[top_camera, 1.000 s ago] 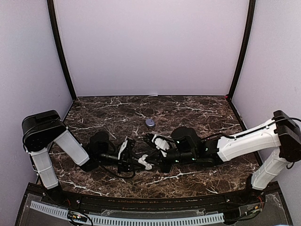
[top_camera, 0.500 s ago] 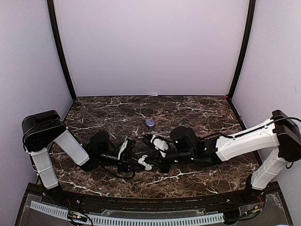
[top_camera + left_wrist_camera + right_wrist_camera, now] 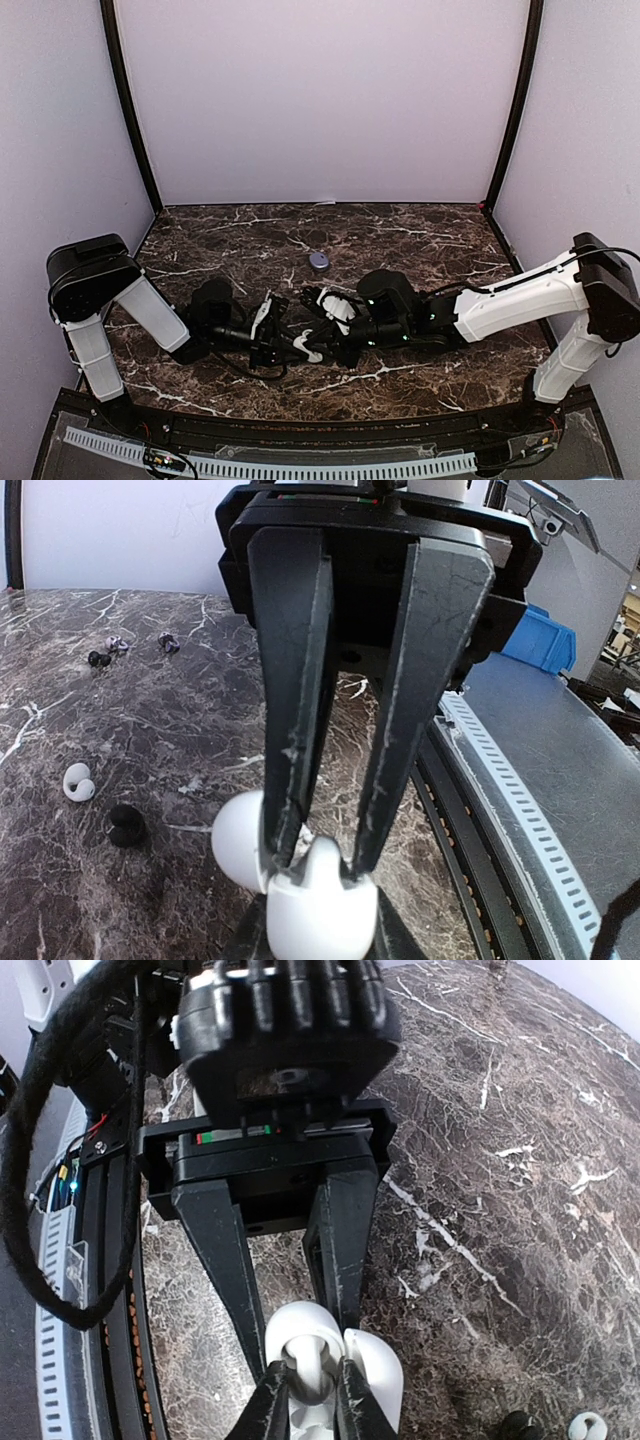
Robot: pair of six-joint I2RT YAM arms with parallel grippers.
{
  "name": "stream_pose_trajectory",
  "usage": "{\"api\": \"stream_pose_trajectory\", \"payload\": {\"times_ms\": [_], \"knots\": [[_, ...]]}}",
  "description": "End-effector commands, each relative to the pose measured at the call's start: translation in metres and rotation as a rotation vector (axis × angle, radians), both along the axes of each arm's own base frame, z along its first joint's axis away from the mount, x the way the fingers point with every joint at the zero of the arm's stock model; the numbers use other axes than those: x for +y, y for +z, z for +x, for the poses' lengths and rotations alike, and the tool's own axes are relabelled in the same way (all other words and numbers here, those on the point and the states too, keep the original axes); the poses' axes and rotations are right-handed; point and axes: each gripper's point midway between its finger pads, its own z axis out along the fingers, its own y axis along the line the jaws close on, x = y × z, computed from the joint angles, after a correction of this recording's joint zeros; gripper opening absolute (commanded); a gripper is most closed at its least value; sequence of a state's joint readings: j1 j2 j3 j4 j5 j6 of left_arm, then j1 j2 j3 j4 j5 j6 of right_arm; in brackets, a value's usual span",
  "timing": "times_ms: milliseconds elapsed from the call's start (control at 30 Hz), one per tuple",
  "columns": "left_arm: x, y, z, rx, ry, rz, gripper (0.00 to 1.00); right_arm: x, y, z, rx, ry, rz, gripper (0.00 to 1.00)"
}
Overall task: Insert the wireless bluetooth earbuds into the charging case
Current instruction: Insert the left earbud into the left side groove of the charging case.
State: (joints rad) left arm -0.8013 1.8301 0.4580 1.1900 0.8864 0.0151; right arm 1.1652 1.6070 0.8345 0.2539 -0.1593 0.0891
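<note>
My left gripper [image 3: 322, 865] is shut on an open white charging case [image 3: 320, 915] and holds it just above the table, lid [image 3: 238, 842] swung to one side. My right gripper [image 3: 310, 1380] is opening to let go of a white earbud [image 3: 312, 1358] at the case's cavity [image 3: 300, 1322]. In the top view both grippers meet at the case [image 3: 306, 346], left gripper [image 3: 284, 341] facing right gripper [image 3: 320, 343]. A loose white earbud [image 3: 77, 780] and a black earbud [image 3: 126, 824] lie on the marble beside them.
A small purple case [image 3: 319, 261] lies further back at mid-table. Several small earbuds [image 3: 115, 646] lie in a cluster further off. The table's front edge and a slotted cable strip [image 3: 505, 800] run close by the grippers.
My right arm has crept slightly left, bringing the earbud closer into the case. The left gripper and the case have stayed put.
</note>
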Motion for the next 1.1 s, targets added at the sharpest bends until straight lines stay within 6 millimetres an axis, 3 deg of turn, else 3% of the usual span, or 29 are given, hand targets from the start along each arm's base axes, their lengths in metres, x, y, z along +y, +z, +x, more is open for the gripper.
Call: {"api": "stream_pose_trajectory", "payload": {"times_ms": [0, 33, 300, 533, 667, 900, 1067], "knots": [[-0.003, 0.02, -0.002, -0.05, -0.024, -0.058, 0.18, 0.007, 0.012, 0.0, -0.022, -0.002, 0.046, 0.18], [-0.003, 0.02, -0.002, -0.051, -0.022, -0.058, 0.18, 0.006, 0.026, 0.0, -0.034, -0.003, 0.076, 0.19], [-0.003, 0.02, 0.002, -0.045, 0.004, -0.056, 0.18, -0.003, 0.048, -0.004, -0.057, -0.004, 0.124, 0.26], [0.002, 0.023, 0.018, -0.03, 0.093, -0.06, 0.19, -0.015, 0.068, -0.001, -0.07, -0.029, 0.199, 0.36], [0.01, 0.028, 0.026, -0.014, 0.131, -0.083, 0.19, -0.03, 0.064, 0.015, -0.059, -0.082, 0.185, 0.36], [0.022, 0.031, 0.046, -0.052, 0.263, -0.078, 0.18, -0.076, 0.054, 0.05, -0.042, -0.218, 0.185, 0.36], [0.029, 0.033, 0.053, -0.079, 0.318, -0.08, 0.18, -0.108, 0.029, 0.087, -0.05, -0.368, 0.124, 0.35]]}}
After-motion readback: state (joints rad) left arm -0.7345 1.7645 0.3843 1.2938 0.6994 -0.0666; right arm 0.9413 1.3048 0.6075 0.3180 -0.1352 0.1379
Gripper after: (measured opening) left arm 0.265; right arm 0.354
